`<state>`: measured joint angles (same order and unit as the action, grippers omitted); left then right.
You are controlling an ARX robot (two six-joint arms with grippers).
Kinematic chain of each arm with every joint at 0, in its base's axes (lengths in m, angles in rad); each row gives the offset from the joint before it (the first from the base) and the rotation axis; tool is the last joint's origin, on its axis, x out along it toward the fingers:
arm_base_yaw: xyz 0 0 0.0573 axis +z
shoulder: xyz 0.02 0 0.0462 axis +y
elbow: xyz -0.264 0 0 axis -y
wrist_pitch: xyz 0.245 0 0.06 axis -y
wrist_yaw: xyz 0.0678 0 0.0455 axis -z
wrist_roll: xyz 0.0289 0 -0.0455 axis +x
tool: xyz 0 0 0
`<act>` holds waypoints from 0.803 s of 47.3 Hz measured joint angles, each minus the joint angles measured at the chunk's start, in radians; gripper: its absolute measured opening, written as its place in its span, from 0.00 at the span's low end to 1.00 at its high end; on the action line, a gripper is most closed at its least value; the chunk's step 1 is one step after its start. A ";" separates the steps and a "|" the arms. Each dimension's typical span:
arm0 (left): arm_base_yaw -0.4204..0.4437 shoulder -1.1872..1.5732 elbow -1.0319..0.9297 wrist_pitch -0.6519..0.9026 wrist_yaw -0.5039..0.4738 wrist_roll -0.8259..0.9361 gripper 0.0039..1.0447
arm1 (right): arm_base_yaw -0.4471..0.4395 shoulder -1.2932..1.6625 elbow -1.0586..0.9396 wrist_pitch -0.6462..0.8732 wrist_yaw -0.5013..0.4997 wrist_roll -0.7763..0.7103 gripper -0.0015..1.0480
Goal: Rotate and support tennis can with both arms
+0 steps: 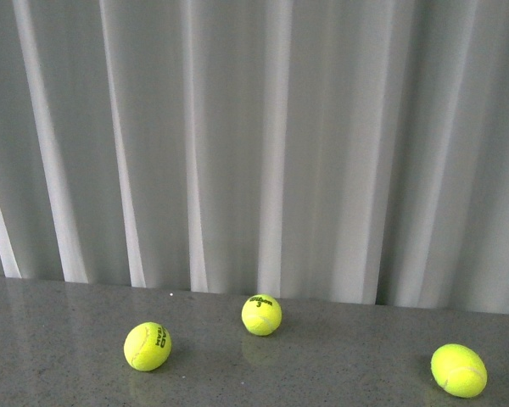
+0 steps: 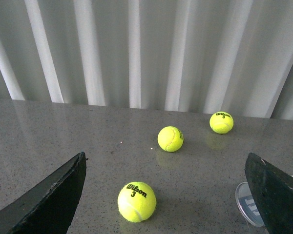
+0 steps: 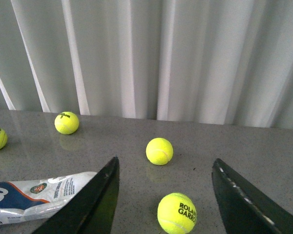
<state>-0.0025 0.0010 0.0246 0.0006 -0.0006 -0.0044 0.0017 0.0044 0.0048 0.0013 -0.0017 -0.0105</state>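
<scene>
The clear plastic tennis can (image 3: pixel 34 195), labelled navy and white, lies on its side on the grey speckled table (image 3: pixel 254 146). One end reaches a black finger (image 3: pixel 95 195) of the right end effector (image 3: pixel 166 168); whether they touch cannot be told. That end effector is released, with its jaws wide apart and nothing grasped. The label carries an orange stripe, a round badge and print too fine to read.

A yellow-green tennis ball (image 3: pixel 177 213) seen between those jaws reads "ROLA… GARRO…". The left end effector (image 2: pixel 165 161) is also spread and empty. The can's round end (image 2: pixel 244 204) shows just beside one of its fingers, and a second ball (image 2: pixel 136 201) printed "Wilson 3" lies in the gap.

In the front view, three balls sit at lower left (image 1: pixel 148 346), centre (image 1: pixel 261 314) and lower right (image 1: pixel 459 370), well apart with bare table between them. A white pleated curtain (image 1: pixel 254 144) closes the far edge.
</scene>
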 joint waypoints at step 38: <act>0.044 0.747 0.235 0.154 0.440 -0.359 0.94 | 0.000 0.000 0.000 0.000 0.000 0.000 0.93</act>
<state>0.0418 0.7479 0.2592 0.1543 0.4397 -0.3634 0.0013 0.0040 0.0048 0.0010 -0.0017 -0.0101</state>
